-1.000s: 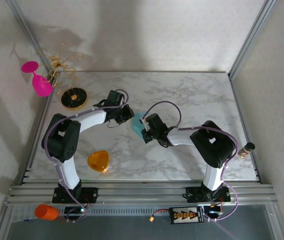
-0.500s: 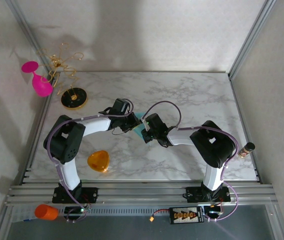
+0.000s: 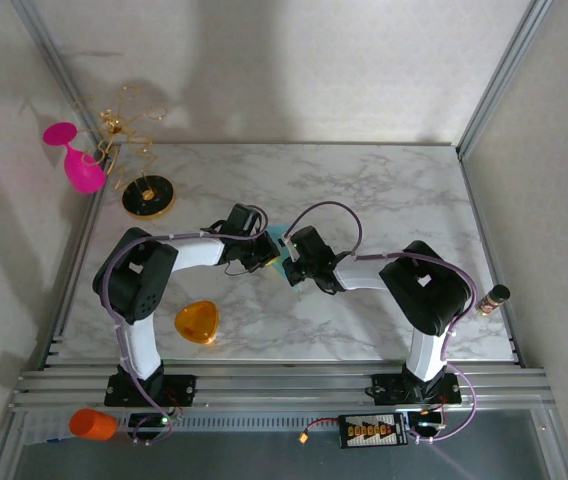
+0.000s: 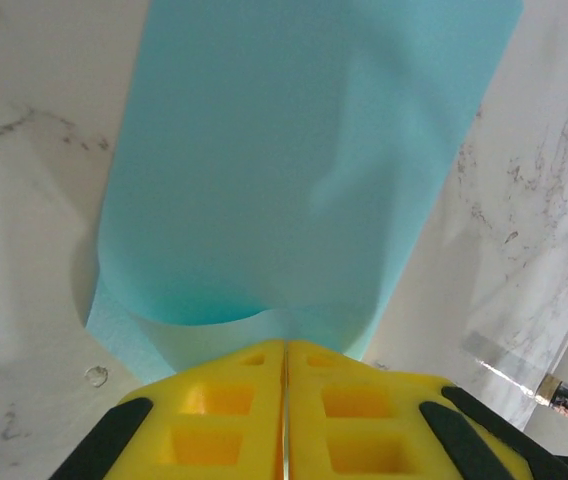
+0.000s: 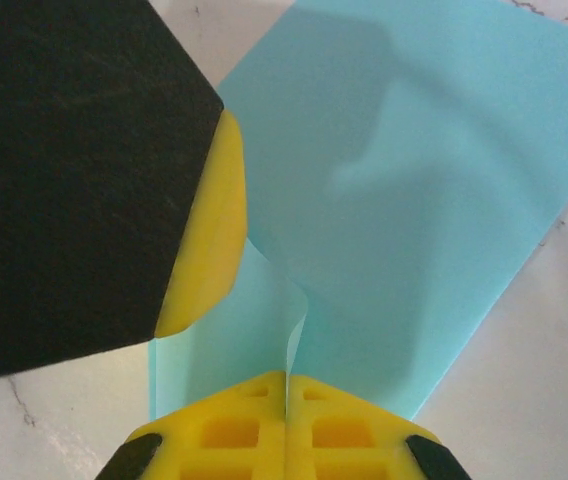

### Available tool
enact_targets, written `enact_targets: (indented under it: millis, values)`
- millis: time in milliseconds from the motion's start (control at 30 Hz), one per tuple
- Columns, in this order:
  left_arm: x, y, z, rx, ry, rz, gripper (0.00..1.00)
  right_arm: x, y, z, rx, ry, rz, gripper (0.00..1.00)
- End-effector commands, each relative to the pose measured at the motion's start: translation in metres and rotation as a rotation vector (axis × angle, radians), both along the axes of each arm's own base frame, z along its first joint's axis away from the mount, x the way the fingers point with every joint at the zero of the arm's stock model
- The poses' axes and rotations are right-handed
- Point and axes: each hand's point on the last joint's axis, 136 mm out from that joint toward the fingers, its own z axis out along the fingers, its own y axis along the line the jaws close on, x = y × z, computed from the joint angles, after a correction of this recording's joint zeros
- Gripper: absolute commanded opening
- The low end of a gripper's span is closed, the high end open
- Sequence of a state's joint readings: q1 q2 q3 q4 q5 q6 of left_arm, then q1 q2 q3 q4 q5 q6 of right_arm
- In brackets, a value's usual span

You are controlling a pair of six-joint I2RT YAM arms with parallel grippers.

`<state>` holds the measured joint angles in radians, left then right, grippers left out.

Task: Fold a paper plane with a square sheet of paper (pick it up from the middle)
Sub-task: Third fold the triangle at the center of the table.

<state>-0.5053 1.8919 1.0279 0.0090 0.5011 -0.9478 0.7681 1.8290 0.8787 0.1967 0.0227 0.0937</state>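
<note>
Top external watcher: The sheet of paper [image 3: 278,244] is up and to the right of the orange piece [image 3: 196,322], well apart from it, on the marble table [image 3: 384,190]. 2 claws meet at it. The left claw [image 3: 261,252] is on the side nearer the orange piece and the right claw [image 3: 290,264] is on the far side, and the 2 are almost touching.

Wrist watcher: Can you tell from up there whether they grip it?

Top external watcher: No, the paper is mostly hidden between them.

Wrist watcher: From the left wrist, the yellow fingers [image 4: 214,400] are pressed together and the sheet's curled edge lies just beyond the tips, so that claw is not clamped on the paper. The rest spreads flat across the marble beyond. From the right wrist it looks different: the fingers are closed with a raised fold of the sheet pinched between them. The left claw's yellow pad [image 5: 209,230] stands just beside that fold.
</note>
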Motion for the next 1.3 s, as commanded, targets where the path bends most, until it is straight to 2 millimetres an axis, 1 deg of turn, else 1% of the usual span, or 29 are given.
enact_targets:
  millis: [0,1267]
  values:
    - [-0.004,-0.003,-0.007,0.003,0.012,-0.008,0.1,-0.006,-0.011,-0.02,-0.056,0.062,-0.006,0.03]
    - [-0.011,0.006,-0.027,0.04,0.049,-0.001,0.09,-0.005,-0.01,-0.024,-0.062,0.076,-0.008,0.03]
